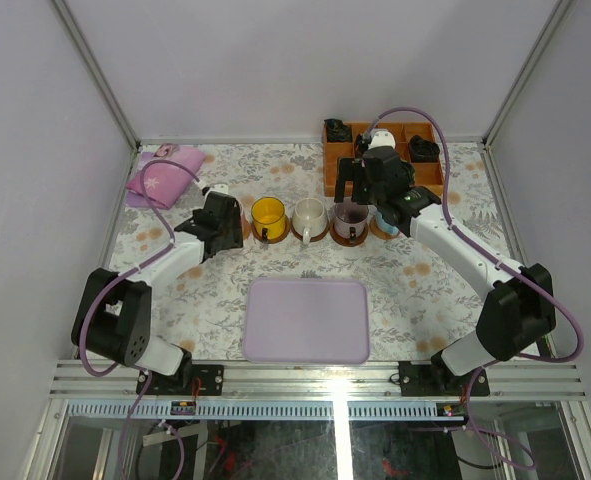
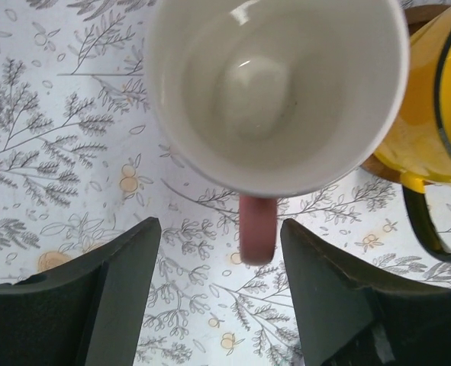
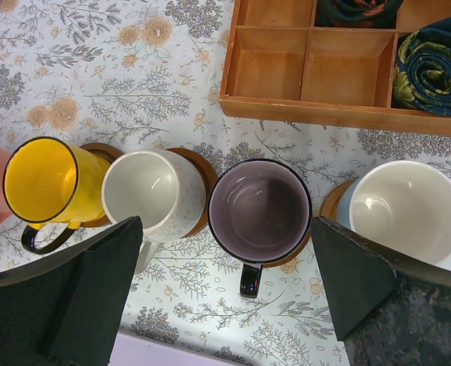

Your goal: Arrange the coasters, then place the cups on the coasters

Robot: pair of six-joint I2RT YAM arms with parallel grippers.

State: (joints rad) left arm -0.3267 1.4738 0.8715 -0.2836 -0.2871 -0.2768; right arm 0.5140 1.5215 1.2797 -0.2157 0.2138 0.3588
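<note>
Four cups stand in a row on brown coasters: yellow [image 3: 46, 183], cream-white [image 3: 153, 191], purple-grey [image 3: 259, 210] and light blue [image 3: 408, 210]. Coaster rims [image 3: 202, 171] peek out beneath them. The pink cup [image 2: 275, 84], pale inside, stands left of the yellow cup [image 2: 431, 107], and whatever lies under it is hidden. My left gripper [image 2: 219, 252] is open, its fingers [image 2: 126, 282] on either side of the pink handle [image 2: 257, 227] without touching it. My right gripper [image 3: 225, 297] hangs open and empty above the purple-grey cup. From above, the left gripper [image 1: 220, 220] covers the pink cup.
An orange-brown compartmented box [image 1: 383, 155] with dark rolled cloths sits just behind the row at back right. A flat lavender tray [image 1: 307, 320] lies in front of the cups. A pink pouch [image 1: 163, 178] rests at the back left corner.
</note>
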